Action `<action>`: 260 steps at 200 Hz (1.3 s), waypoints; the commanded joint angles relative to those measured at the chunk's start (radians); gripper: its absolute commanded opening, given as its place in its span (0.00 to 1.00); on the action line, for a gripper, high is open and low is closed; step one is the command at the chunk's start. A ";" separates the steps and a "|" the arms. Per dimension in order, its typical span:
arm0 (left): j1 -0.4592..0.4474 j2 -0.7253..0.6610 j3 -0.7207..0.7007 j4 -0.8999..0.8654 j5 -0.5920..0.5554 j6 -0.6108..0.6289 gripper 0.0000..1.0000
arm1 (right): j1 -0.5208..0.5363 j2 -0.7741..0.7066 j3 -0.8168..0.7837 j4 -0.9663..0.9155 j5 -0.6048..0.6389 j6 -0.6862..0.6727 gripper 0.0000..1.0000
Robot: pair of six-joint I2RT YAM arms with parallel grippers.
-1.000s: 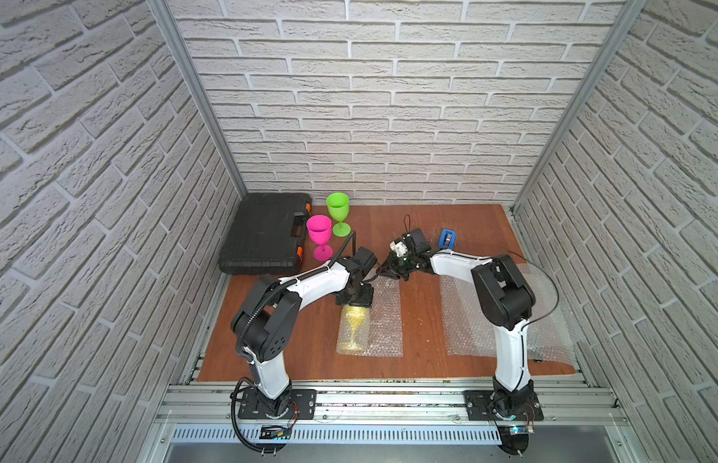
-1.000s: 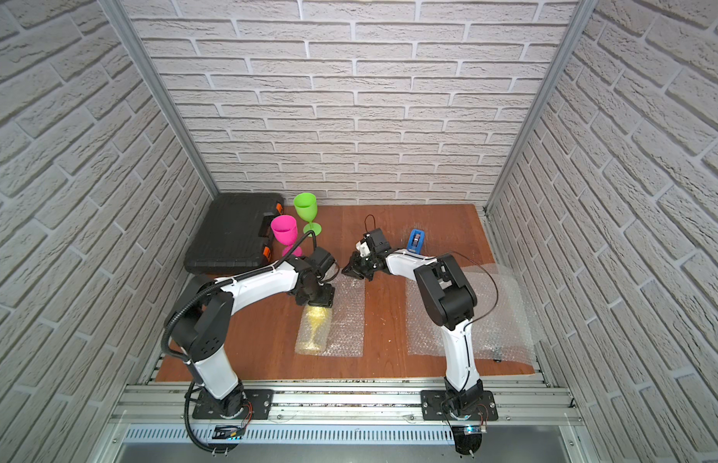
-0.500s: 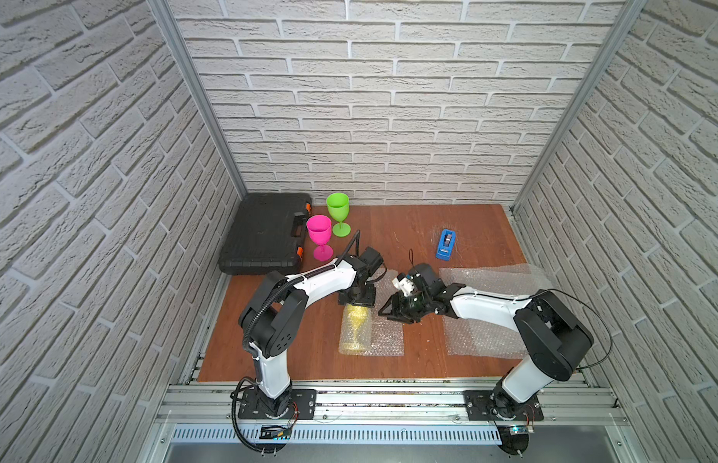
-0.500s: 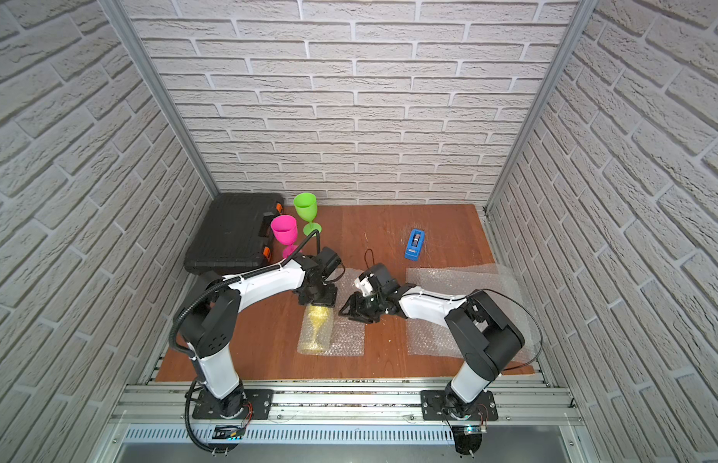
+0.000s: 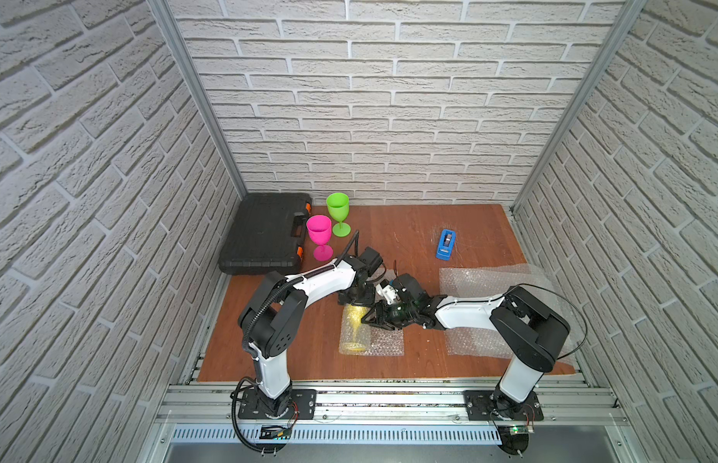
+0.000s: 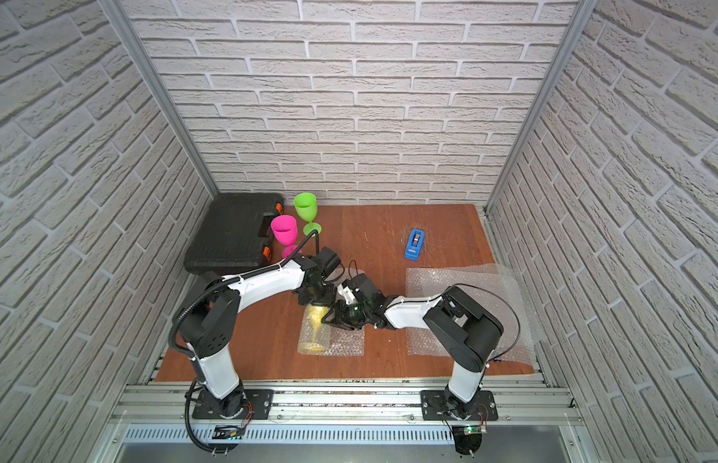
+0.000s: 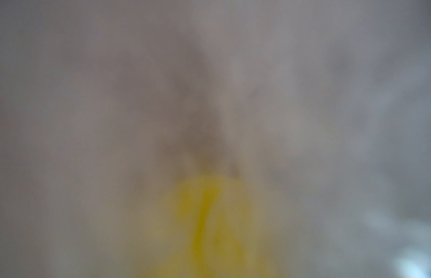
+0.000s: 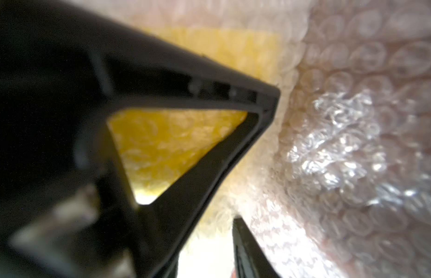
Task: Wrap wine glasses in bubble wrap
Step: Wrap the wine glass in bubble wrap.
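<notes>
Under the left claw (image 5: pixel 355 298), the yellow goblet (image 5: pixel 354 328) lies on its side on the desk (image 5: pixel 301 352), rolled in a bubble wrap sheet (image 5: pixel 385 340). One end is beneath that claw and the other points away toward the front edge. The left wrist view is grey blur with a yellow smear, but the left claw is wide open, though I can't tell whether it grips. The right claw (image 5: pixel 371 318) sits against the bundle's flank, just beside the left one. Its fingers (image 8: pixel 209 79) show a narrow gap with wrap in it, but I can't tell if a fold is pinched. My read of the step: closing the first wrap, left pinning, right working the loose flap on its own side. The next move needs a sure pinch on the flap edge, then a pull over the goblet without rolling it out from under the left claw. Tape likely follows, and the blue tape dispenser (image 5: pixel 445 243) is well beyond the right claw. The pink goblet (image 5: pixel 319 230) and green goblet (image 5: pixel 338 206) stand bare behind the left claw, near the black case (image 5: pixel 265 234). Spare sheets (image 5: pixel 481 280) lie under the right arm, out to the desk's side edge. There's open desk frontward, but it's tight between the claws.
</notes>
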 commanded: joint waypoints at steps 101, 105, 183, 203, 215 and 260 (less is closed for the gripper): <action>0.019 -0.128 -0.060 0.060 -0.002 0.019 0.98 | 0.004 -0.033 -0.058 -0.013 0.083 0.011 0.09; 0.019 -0.135 -0.058 0.061 -0.001 0.019 0.98 | 0.003 -0.034 -0.059 -0.013 0.082 0.012 0.09; 0.073 -0.280 -0.099 0.045 0.013 0.010 0.98 | -0.011 -0.039 -0.090 -0.006 0.083 0.020 0.08; 0.079 -0.296 -0.134 0.070 0.044 0.008 0.96 | -0.018 -0.040 -0.095 -0.003 0.079 0.024 0.08; 0.082 -0.294 -0.158 0.101 0.078 0.004 0.94 | -0.021 -0.039 -0.098 -0.004 0.076 0.024 0.09; 0.081 -0.228 -0.225 0.224 0.180 -0.022 0.92 | -0.036 -0.051 -0.101 -0.010 0.072 0.024 0.10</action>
